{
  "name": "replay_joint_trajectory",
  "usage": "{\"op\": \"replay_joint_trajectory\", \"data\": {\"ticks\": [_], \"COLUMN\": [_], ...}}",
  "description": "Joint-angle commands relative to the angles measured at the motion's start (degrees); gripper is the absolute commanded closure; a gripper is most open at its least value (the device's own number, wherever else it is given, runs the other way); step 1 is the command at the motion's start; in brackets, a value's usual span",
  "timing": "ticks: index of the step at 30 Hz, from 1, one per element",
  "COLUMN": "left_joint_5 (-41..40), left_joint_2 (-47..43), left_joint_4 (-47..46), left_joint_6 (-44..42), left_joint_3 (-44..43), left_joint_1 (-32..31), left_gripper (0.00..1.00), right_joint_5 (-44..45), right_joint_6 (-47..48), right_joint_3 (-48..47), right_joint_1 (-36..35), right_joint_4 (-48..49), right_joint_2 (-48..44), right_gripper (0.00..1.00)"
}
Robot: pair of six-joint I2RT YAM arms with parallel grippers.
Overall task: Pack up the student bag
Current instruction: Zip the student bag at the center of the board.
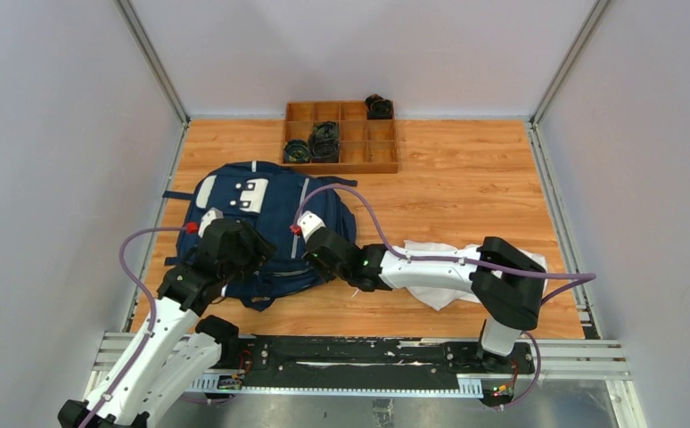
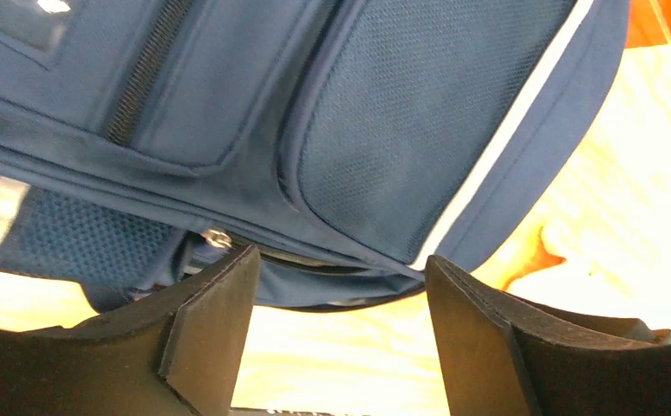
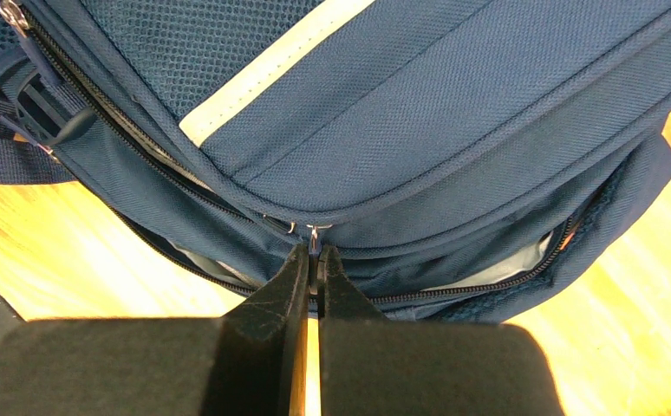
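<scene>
One student bag (image 1: 270, 214) lies flat, long side running near to far, opening toward the arms. Left pincer (image 2: 341, 290) is open; right pincer (image 3: 313, 260) pinches its zipper pull (image 3: 315, 232).

navy student bag (image 1: 268, 230) with pale grey stripes, white cloth (image 1: 431, 249), orange wood-grain table (image 1: 466, 196), brown tray (image 1: 341, 168)

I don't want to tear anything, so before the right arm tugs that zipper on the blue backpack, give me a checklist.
1. Right gripper shut on the zipper pull: ok.
2. Left gripper bracing the backpack: not ok, open and holding nothing.
3. Compartment opening wide enough to pack: not ok, only a narrow slit.
4. White cloth garment lying beside the backpack: ok.
5. Zipper track free of snags: cannot tell.
</scene>
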State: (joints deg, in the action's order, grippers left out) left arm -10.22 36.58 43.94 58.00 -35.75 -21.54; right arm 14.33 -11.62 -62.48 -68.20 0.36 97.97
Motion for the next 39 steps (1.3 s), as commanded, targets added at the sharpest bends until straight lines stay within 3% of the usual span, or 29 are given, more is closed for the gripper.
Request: {"op": "replay_joint_trajectory", "data": {"ticks": [1, 8, 15, 17, 19, 20, 25, 30, 39], "left_joint_5": [1.32, 3.36, 2.94, 0.76, -3.51, -5.60, -11.41, -9.33, -9.44], "left_joint_2": [-1.63, 2.14, 3.98, 3.92, 2.87, 2.17, -2.04, -2.88, -4.38], "left_joint_4": [-2.84, -9.11, -13.95, -12.65, -8.82, -6.93, -0.89, 4.42, 6.39], "left_joint_6": [5.48, 7.58, 8.97, 8.82, 8.45, 7.73, 1.27, -4.69, -5.61], "left_joint_3": [1.54, 4.89, 6.65, 6.28, 4.71, 3.78, -0.53, -2.50, -2.86], "left_joint_1": [-2.84, -4.02, -4.04, -4.04, -3.99, -3.91, -2.67, 2.85, 3.26], "left_gripper": [0.21, 0.20, 0.38, 0.53, 0.92, 1.00, 1.00, 1.00, 1.00], "right_joint_5": [-2.71, -4.87, -5.96, -5.68, -4.28, -4.23, -6.29, -6.21, -9.37], "right_joint_6": [-1.79, -1.78, -1.85, -1.60, -1.16, -0.78, 2.32, 2.43, 3.18], "right_joint_3": [-1.67, -2.30, -2.43, -1.82, -0.97, -0.38, 2.84, 3.74, -0.02], "right_joint_1": [0.38, 0.20, -0.23, -0.35, -0.28, -0.08, 1.37, 4.91, 15.71], "right_joint_4": [-1.52, -2.38, -3.21, -3.60, -4.22, -4.61, -5.35, -5.57, -4.55], "right_joint_2": [-1.34, -3.14, -4.19, -4.76, -5.53, -6.11, -9.01, -9.28, -3.24], "right_gripper": [1.00, 1.00, 1.00, 1.00, 1.00, 1.00, 1.00, 1.00, 1.00]}}
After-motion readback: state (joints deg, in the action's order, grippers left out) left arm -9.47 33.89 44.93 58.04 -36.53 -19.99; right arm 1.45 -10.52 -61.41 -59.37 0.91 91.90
